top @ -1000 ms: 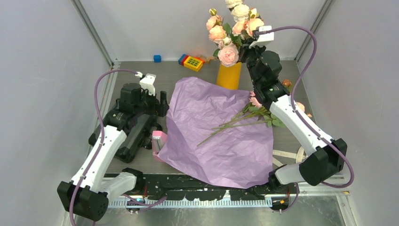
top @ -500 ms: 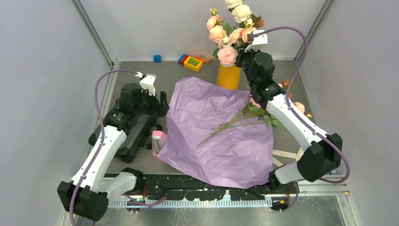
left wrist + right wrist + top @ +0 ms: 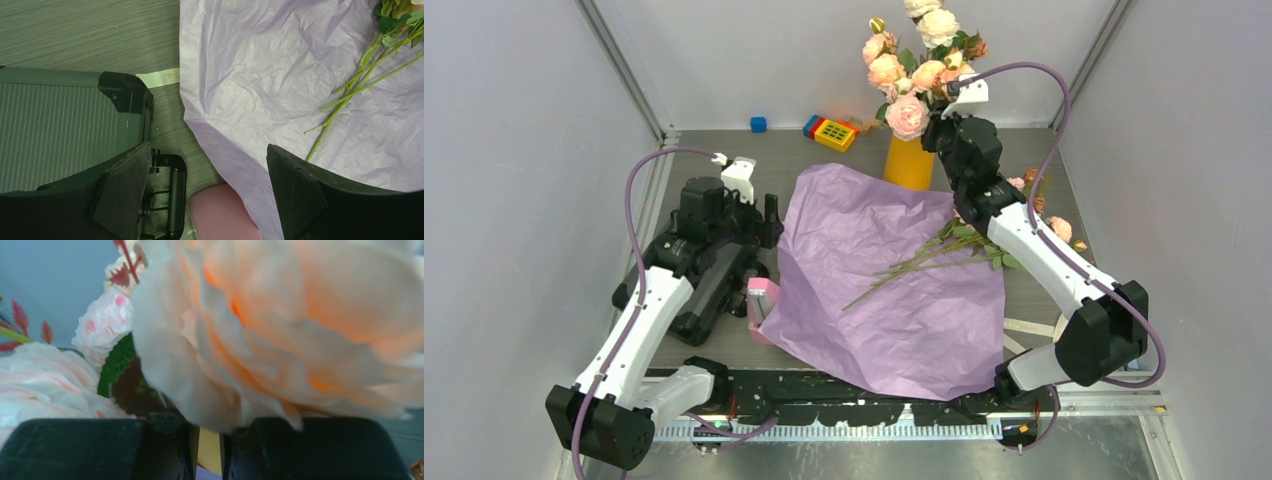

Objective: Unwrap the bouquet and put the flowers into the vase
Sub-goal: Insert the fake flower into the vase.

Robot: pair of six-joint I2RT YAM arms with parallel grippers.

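Flowers [image 3: 944, 250]: thin green leafy stems lie loose and fanned across the right half of the bouquet wrap [image 3: 894, 290]. Their small pink and peach heads lie off its right edge on the grey wood-grain table [image 3: 724, 150].

Wrap: opened flat, lilac side up, crinkled, roughly square. A beige ribbon [image 3: 1032, 328] lies curled off its near right corner.

Vase [image 3: 911, 163]: a smooth yellow-orange cylinder, upright just behind the wrap's far edge. It is packed with large pale pink and cream roses [image 3: 909, 115].

Right gripper [image 3: 938, 127]: at the vase mouth, among the blooms. The wrist view shows its dark padded fingers [image 3: 90, 445] a narrow slit apart, with yellow vase wall in the slit. A ruffled peach rose [image 3: 300, 330] fills the frame just above them. Cannot tell whether a stem is pinched.

Left gripper [image 3: 207, 155]: held well above the table by the wrap's left edge, jaws spread wide, nothing between them. A smooth, rounded pink object [image 3: 225, 215] lies just beside it.
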